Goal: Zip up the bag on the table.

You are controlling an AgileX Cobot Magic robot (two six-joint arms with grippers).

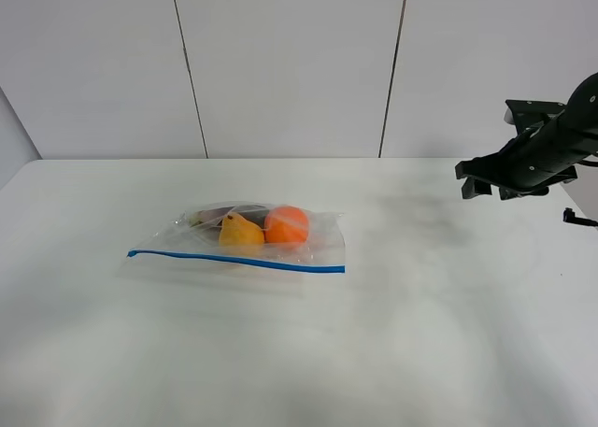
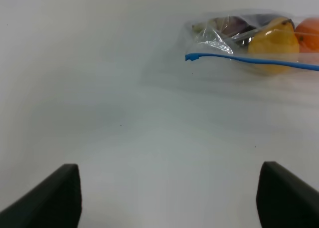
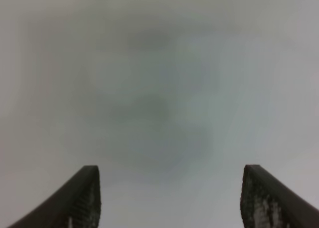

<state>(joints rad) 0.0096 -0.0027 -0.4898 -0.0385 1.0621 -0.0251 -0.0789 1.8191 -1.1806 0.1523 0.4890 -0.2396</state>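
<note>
The clear bag [image 1: 245, 233] lies flat on the white table [image 1: 420, 334], left of centre. Its blue zipper strip [image 1: 234, 260] runs along the near long edge. An orange fruit [image 1: 287, 224] and a yellow fruit [image 1: 241, 232] show through it. The bag also shows in the left wrist view [image 2: 259, 38], with the zipper strip's end [image 2: 192, 57] some way ahead of my open, empty left gripper [image 2: 169, 198]. My right gripper [image 1: 478, 179] hovers far to the bag's right, open and empty. The right wrist view shows only its gripper [image 3: 169, 198] over bare table.
A pale panelled wall [image 1: 290, 63] stands behind the table's far edge. The left arm is out of the exterior high view. Nothing but the bag lies on the table.
</note>
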